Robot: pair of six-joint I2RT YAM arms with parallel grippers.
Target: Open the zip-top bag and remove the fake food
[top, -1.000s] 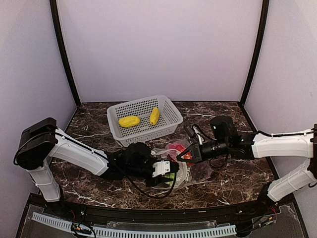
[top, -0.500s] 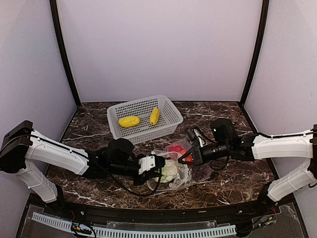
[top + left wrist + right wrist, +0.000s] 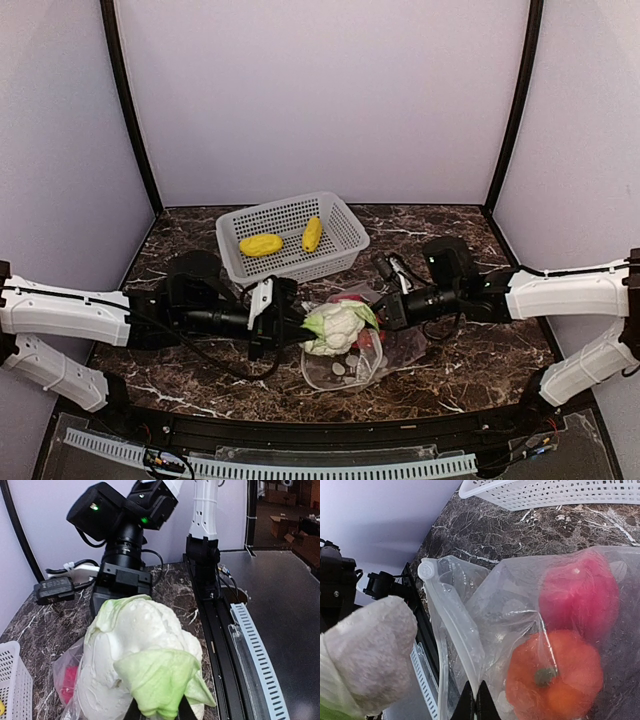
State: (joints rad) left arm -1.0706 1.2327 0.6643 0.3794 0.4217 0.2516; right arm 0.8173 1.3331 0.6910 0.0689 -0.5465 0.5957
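A: Report the state of the left gripper.

B: Clamped narrow on the pale green-white leafy piece. Read from the left wrist view as pinching a green leaf at the underside of that piece. Not resolvable from overhead.

A: Locate the leafy piece against the zip-top bag.

B: Outside the film, lifted off the table, overlapping the bag's left part from overhead. Confirmed in the right wrist view as standing clear of the zip strip, to its left.

A: Report the right gripper.

B: Closed tight on the bag film beside the zip strip, per the right wrist view. Hidden overhead behind wrist and cable.

A: List contents left in the bag.

B: Red piece and orange piece, touching, red above orange, seen through the film in the right wrist view. Reduced overhead to a red patch. Glimpsed in the left wrist view as red only.

A: List pieces elsewhere.

B: One yellow piece near a second yellow piece, apart, both in the white basket. Visible overhead, one also glimpsed in the left wrist view.
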